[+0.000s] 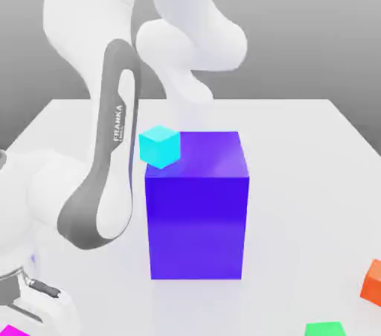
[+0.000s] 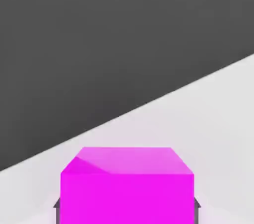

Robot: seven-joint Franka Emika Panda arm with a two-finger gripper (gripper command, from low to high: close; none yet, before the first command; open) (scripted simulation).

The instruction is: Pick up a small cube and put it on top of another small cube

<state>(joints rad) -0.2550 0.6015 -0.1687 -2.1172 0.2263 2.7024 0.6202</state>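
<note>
The small cube (image 2: 126, 188) is bright magenta and sits on the white table, close in front of the hand camera. My gripper (image 2: 126, 215) is down around it, and a dark finger (image 2: 56, 209) shows pressed flush against each of its sides. In the exterior view, a sliver of the small cube (image 1: 10, 331) shows at the bottom left corner, under the lowered hand. The arm (image 1: 111, 170) bends down towards that corner.
A big blue-purple block (image 1: 197, 215) stands mid-table. A small cyan cube (image 1: 160, 146) shows at its upper left corner; whether it rests on the block I cannot tell. An orange cube (image 1: 373, 281) and a green cube (image 1: 324, 328) lie at the exterior view's lower right.
</note>
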